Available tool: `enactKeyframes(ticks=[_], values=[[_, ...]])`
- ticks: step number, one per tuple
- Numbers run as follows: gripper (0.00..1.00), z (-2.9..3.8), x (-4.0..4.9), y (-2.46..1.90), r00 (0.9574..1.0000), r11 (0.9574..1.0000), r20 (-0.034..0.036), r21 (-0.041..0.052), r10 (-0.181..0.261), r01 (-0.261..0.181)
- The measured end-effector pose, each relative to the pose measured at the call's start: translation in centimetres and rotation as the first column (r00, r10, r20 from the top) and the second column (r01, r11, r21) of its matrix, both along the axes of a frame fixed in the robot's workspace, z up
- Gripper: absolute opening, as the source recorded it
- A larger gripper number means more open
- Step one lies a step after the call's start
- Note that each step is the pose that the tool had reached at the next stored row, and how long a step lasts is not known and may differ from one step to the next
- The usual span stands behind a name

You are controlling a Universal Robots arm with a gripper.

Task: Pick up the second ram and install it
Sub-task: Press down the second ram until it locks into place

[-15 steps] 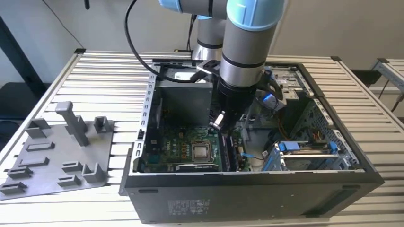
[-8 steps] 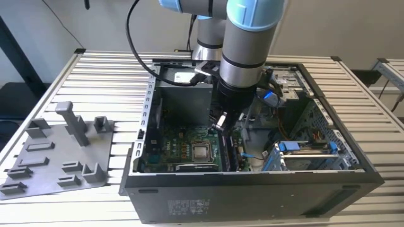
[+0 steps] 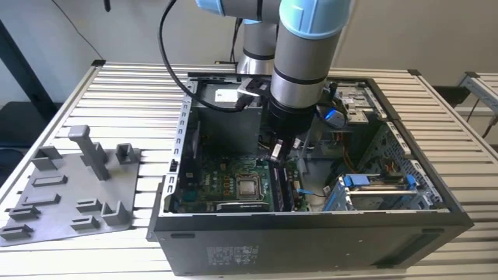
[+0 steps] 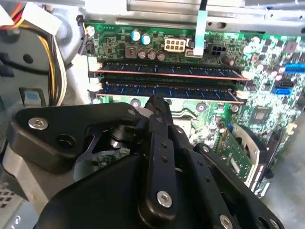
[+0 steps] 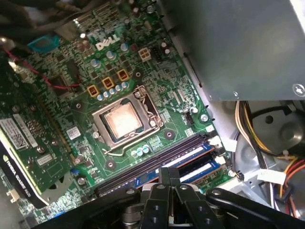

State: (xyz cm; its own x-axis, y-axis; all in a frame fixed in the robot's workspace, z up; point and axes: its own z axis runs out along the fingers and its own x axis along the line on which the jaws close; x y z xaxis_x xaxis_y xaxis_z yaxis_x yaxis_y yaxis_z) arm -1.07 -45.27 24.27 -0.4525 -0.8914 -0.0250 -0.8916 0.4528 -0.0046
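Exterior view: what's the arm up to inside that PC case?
The arm has its pincer reaching down into the open computer case, above the motherboard at the memory slots. In the second wrist view two memory sticks sit in parallel slots; the second ram, the one closer to the pincer, already lies in its slot. Whether it is fully latched can't be told. The grey tray sits on the table at the exterior view's left.

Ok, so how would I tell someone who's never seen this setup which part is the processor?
Find the open black metal computer case lying on the slatted metal table, and look down at the green motherboard on its floor. Near the board's middle sits the square processor, clamped in a metal frame. Unlike the small round capacitors and long black slot strips nearby, its top is plain shiny metal.
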Motion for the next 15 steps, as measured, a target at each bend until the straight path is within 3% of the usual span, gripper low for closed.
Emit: enactKeyframes(ticks=[4,8,11,15], values=[[0.11,-0.02,-0.01,0.0,0.9974,0.9974,0.0001,0.0,0.072,-0.072],[0.11,-0.05,-0.01,0.0,0.9896,0.9896,0.0001,0.0,0.144,-0.144],[0.11,-0.08,-0.02,0.0,0.9802,0.9802,0.0002,0.0,0.198,-0.198],[0.11,-0.12,-0.02,0.0,0.9633,0.9633,0.0011,-0.0003,0.268,-0.268]])
